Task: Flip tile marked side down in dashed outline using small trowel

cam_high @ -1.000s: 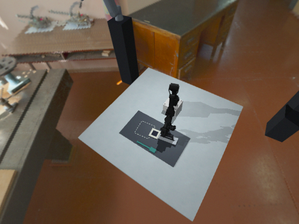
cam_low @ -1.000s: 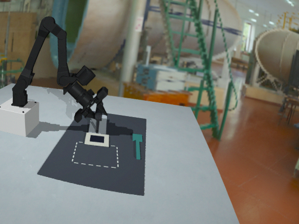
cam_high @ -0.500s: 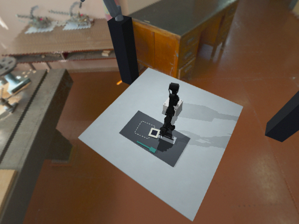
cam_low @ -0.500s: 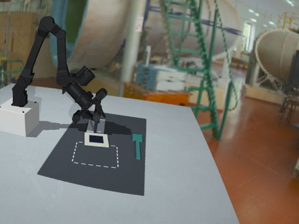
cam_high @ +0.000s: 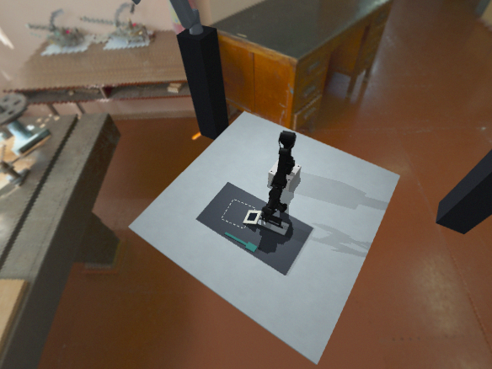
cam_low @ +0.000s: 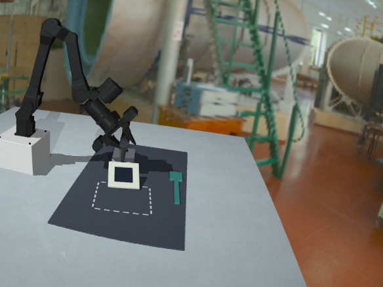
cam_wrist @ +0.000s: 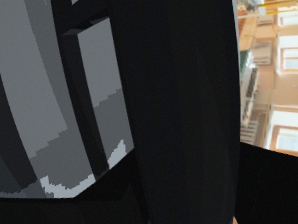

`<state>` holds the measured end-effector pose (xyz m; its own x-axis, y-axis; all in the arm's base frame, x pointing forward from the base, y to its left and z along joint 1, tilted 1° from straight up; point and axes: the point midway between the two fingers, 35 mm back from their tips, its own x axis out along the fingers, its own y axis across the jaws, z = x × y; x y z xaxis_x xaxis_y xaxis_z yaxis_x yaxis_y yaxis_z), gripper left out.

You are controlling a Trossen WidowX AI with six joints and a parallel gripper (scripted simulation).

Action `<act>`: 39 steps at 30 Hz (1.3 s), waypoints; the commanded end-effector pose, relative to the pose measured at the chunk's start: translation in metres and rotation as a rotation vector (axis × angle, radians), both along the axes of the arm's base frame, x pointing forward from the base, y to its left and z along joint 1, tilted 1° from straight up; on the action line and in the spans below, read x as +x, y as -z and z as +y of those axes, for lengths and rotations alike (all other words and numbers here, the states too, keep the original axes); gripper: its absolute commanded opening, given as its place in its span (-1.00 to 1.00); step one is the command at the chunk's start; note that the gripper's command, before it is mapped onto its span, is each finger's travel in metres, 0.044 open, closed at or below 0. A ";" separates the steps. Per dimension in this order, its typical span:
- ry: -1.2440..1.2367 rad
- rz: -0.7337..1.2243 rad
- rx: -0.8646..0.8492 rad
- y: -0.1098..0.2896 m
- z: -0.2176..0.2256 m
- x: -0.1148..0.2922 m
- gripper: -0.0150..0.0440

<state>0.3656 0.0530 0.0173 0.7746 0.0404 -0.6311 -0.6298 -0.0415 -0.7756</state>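
Observation:
The white tile (cam_high: 253,216) (cam_low: 124,175) with its dark marked square stands tipped up on its near edge at the far side of the dashed outline (cam_high: 227,210) (cam_low: 122,211) on the dark mat (cam_high: 291,257) (cam_low: 98,226). The marked face points towards the exterior camera. My gripper (cam_high: 271,211) (cam_low: 124,144) is just behind the tile and shut on the thin dark handle of a grey flat-bladed trowel (cam_high: 280,228) (cam_low: 129,153). The blade reaches down behind the raised tile. The wrist view is mostly filled by the black gripper.
A green trowel-shaped tool (cam_high: 241,241) (cam_low: 177,188) lies flat on the mat beside the outline. The arm's white base (cam_high: 296,170) (cam_low: 23,154) stands on the grey table (cam_high: 295,303) behind the mat. Black pillars (cam_high: 204,80) (cam_high: 467,202) stand off the table's edges.

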 end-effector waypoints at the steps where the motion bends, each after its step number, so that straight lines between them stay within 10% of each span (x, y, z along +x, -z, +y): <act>1: 0.001 -0.031 0.002 -0.016 -0.005 0.005 -0.49; 39: 0.001 -0.031 -0.004 -0.029 -0.072 0.008 -0.49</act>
